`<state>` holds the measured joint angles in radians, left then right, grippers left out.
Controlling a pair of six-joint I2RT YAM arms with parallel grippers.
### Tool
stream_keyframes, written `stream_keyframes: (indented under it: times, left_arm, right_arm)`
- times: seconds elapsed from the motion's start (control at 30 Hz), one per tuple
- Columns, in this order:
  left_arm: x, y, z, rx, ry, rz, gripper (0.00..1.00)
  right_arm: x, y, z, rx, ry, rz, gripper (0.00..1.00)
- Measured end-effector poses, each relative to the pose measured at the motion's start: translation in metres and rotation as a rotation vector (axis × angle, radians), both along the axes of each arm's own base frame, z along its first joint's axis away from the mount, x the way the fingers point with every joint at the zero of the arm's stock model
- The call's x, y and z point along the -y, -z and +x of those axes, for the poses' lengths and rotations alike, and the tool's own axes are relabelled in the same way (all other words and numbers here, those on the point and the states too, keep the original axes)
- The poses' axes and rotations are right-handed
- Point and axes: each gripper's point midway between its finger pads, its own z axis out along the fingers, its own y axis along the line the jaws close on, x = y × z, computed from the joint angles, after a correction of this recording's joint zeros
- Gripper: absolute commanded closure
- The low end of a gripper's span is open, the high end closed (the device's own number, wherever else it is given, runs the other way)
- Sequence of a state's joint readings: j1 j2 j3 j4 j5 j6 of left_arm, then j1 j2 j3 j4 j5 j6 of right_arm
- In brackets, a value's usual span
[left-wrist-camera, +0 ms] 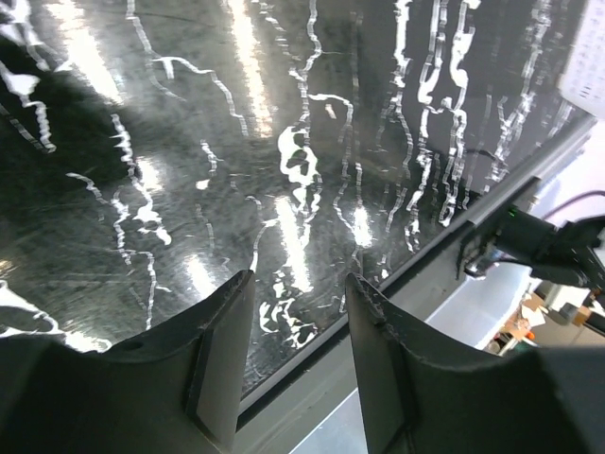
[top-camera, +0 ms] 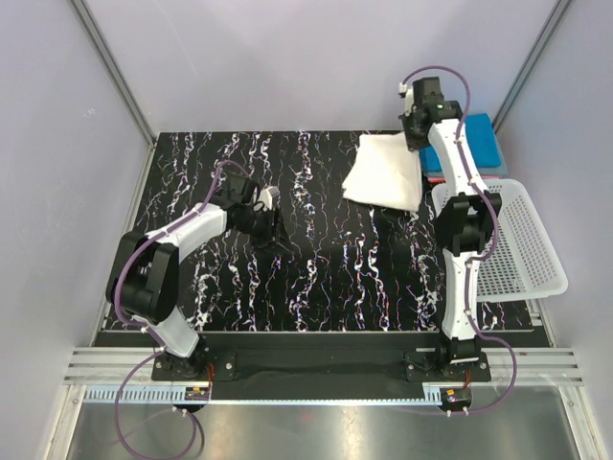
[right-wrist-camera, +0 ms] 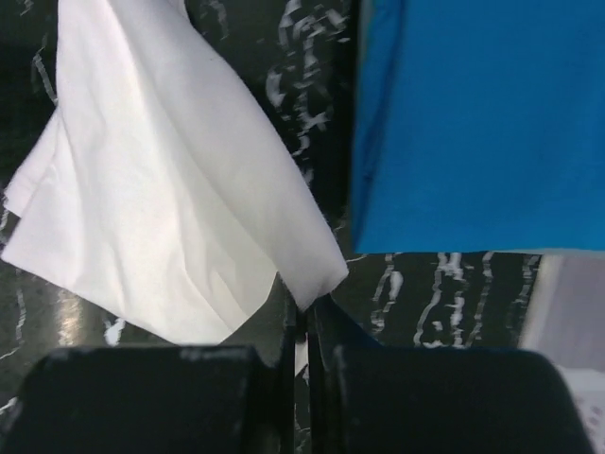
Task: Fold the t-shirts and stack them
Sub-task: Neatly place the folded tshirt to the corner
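Two shirts sit by the bench's [top-camera: 326, 287] far right corner: the blue t-shirt [top-camera: 482, 134] at the right edge, the white t-shirt [top-camera: 385, 172] beside it, its corner pinched in the closed right gripper [right-wrist-camera: 302, 317]; the left gripper [left-wrist-camera: 298, 317] gapes empty near the middle.

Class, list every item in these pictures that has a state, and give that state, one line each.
White shirt: partly folded, one corner pinched.
Blue shirt: folded, lying flat.
Basket: upright, nothing visible inside.
Left jaws: open, holding nothing.
Right jaws: shut on the white shirt.
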<state>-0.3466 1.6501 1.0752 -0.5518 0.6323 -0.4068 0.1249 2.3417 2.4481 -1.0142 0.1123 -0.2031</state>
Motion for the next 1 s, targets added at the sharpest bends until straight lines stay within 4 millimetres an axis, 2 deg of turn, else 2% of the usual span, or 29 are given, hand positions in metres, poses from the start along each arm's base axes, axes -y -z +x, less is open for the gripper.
stream_keyframes:
  times: [0.1, 0.2, 0.27, 0.67, 1.0]
  left_arm:
    - [0.003, -0.003, -0.001, 0.001, 0.009, -0.022, 0.52]
    - [0.005, -0.008, 0.000, 0.020, 0.013, -0.038, 0.52]
    - [0.005, -0.014, 0.001, 0.038, 0.015, -0.047, 0.52]
    - [0.008, -0.021, -0.001, 0.048, 0.027, -0.073, 0.52]
    - [0.009, -0.023, -0.002, 0.044, 0.033, -0.086, 0.52]
  right_arm:
    - [0.028, -0.023, 0.009, 0.060, 0.026, -0.037, 1.00]
    - [0.056, -0.055, 0.020, 0.152, 0.054, -0.086, 1.00]
    - [0.068, -0.067, 0.027, 0.196, 0.063, -0.117, 1.00]
    - [0.091, -0.074, 0.030, 0.205, 0.026, -0.221, 1.00]
    - [0.127, -0.089, 0.026, 0.225, 0.025, -0.259, 1.00]
